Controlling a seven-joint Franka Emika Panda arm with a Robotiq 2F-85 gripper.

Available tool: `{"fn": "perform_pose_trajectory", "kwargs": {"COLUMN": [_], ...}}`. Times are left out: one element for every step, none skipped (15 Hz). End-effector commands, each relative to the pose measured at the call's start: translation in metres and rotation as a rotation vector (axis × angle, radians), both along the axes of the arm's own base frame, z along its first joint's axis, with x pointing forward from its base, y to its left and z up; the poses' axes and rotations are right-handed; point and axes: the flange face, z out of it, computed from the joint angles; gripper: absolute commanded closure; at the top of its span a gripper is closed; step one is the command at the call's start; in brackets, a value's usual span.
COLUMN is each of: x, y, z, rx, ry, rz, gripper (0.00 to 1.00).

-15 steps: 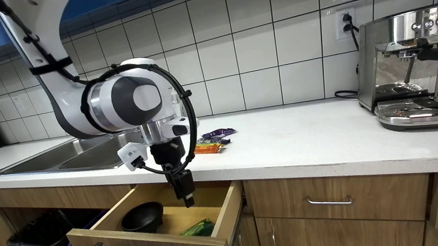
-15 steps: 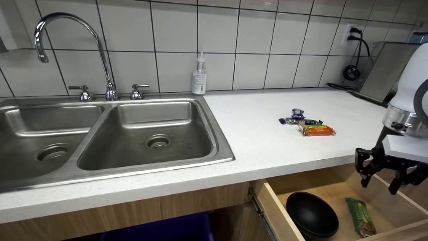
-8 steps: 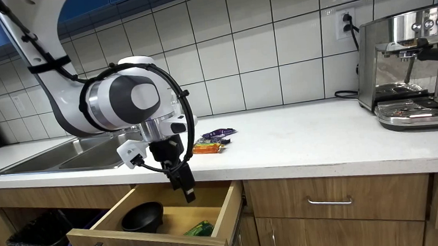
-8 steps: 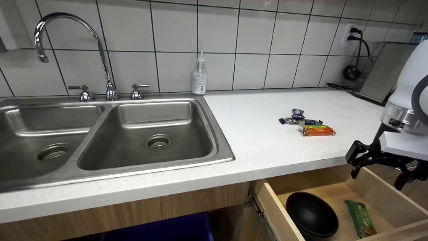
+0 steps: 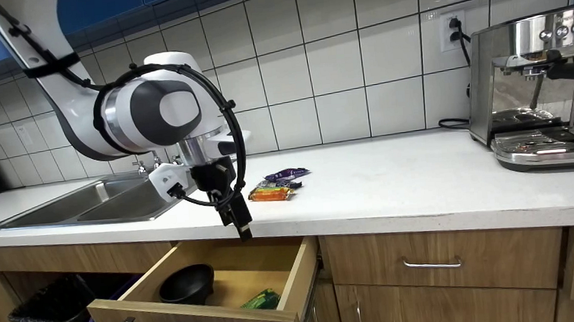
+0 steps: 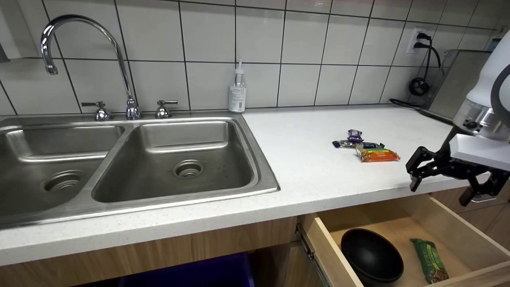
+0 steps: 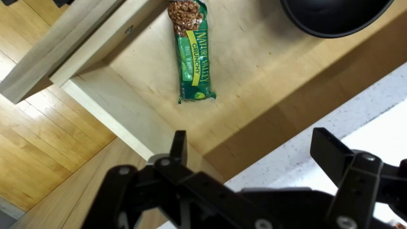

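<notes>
My gripper [image 7: 250, 136] is open with nothing between its fingers. It is above the back of a pulled-out wooden drawer [image 6: 332, 249], by the counter edge; it also shows in both exterior views [image 5: 245, 233] [image 6: 439, 194]. A green granola bar packet [image 7: 194, 60] lies flat on the drawer floor, below and apart from the fingers; it shows in both exterior views [image 5: 262, 299] [image 6: 429, 260]. A black bowl [image 6: 371, 254] stands in the drawer beside the packet, partly cut off in the wrist view [image 7: 337, 16]. The drawer's front [image 5: 191, 314] shows in an exterior view.
An orange packet [image 6: 377, 155], a purple packet [image 6: 354, 135] and a dark blue packet [image 6: 370, 145] lie on the white counter [image 5: 396, 183]. A double sink [image 6: 265, 175] and a bottle [image 6: 238, 95] are at one side, a coffee machine [image 5: 542, 84] at the other. A bin [image 5: 58, 312] stands below.
My gripper has risen in both exterior views. Its fingers have spread wider than one second ago. The green packet has shifted slightly on the drawer floor.
</notes>
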Motion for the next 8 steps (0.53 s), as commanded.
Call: {"fn": "perform_pose_trajectory", "kwargs": {"x": [0.004,0.007,0.01,0.014,0.018,0.022,0.027,0.031], "y": [0.002,0.002,0.002,0.002,0.002,0.001,0.001,0.0], "z": [0.025,0.029,0.034,0.038,0.042,0.047,0.052,0.056], "rx": [0.014,0.016,0.017,0.021,0.023,0.023,0.024,0.023], "ry": [-0.036,-0.044,-0.054,-0.064,-0.074,-0.085,-0.097,-0.108], "rz": [0.022,0.023,0.022,0.022,0.02,0.019,0.019,0.018], "gripper": [0.0,0.0,0.0,0.0,0.0,0.0,0.0,0.0]}}
